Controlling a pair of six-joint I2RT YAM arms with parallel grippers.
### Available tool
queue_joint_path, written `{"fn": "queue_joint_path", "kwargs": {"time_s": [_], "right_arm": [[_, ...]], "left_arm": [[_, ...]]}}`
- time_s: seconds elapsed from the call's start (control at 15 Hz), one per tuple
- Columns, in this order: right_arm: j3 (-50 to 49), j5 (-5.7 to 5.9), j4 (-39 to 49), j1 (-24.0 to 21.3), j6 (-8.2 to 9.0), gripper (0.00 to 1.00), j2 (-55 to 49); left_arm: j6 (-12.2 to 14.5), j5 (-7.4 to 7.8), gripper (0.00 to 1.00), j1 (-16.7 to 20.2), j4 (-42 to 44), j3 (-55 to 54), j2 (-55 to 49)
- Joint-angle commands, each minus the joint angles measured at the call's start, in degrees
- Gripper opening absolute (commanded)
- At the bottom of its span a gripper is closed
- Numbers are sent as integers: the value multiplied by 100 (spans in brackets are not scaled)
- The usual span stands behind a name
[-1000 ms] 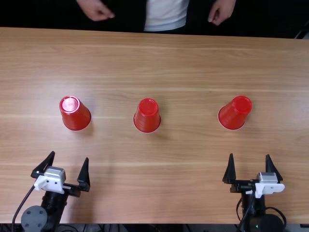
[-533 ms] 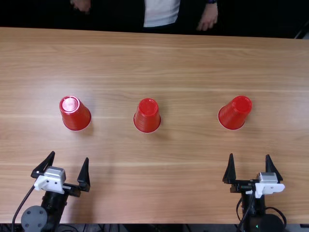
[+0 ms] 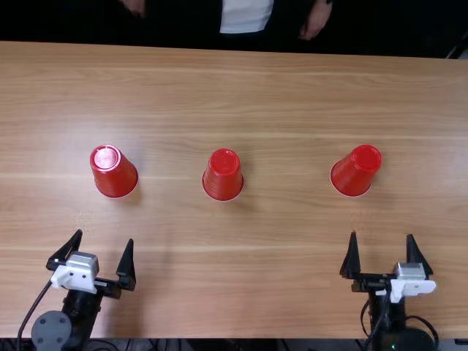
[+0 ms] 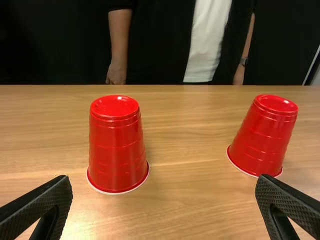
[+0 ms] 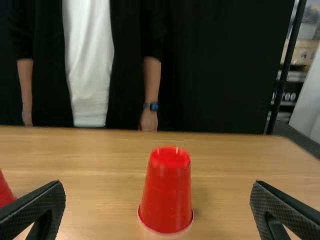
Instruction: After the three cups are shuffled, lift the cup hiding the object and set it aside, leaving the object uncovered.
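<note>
At the near edge of the table (image 3: 234, 292), the left gripper (image 3: 103, 238) hangs well above the wood toward the near left corner. Its two fingers are spread wide with nothing between them. The right gripper (image 3: 381, 237) sits the same way toward the near right corner, likewise spread and holding nothing. Both point at the far edge. I read this as a waiting pose, fingers parted in advance so either arm can go straight forward onto a cup once one is chosen.

Farther in, about midway between the near and far edges, three red cups stand mouth-down, well apart, in a row parallel to the near edge. The left cup (image 3: 112, 172) is almost straight ahead of the left gripper, with bare wood between them. The middle cup (image 3: 222, 175) stands between the two arms, somewhat nearer the left one. The right cup (image 3: 355, 170) is ahead of the right gripper, a little toward the table's middle, and touches neither finger.

Every rim sits flat on the wood, so the object is fully covered — which cup hides it cannot be told from here
</note>
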Motion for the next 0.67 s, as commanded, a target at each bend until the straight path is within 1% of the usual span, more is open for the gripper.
{"fn": "queue_joint_path", "kwargs": {"time_s": [0.0,0.2,0.27,0.33,0.4,0.47,0.6], "right_arm": [[582,31,10,-75,-14,100,234],[1531,31,-370,-75,28,100,1096],[1909,-1,-570,-75,28,100,1421],[2357,10,-897,-75,28,100,1737],[2805,10,-1340,-75,28,100,2124],[3236,-1,-1688,-75,28,100,2476],[4018,-11,-2215,-57,18,100,3126]], "left_arm": [[22,-313,100,15,-224,554,-16],[32,-1135,100,32,-678,2084,1619],[32,-1336,100,32,-952,2637,1988],[32,-1431,100,23,-1279,3165,2322],[22,-1483,100,32,-1648,3674,2656],[32,-1568,100,32,-2070,4193,2990],[32,-1779,100,41,-2893,5195,3587]]}}
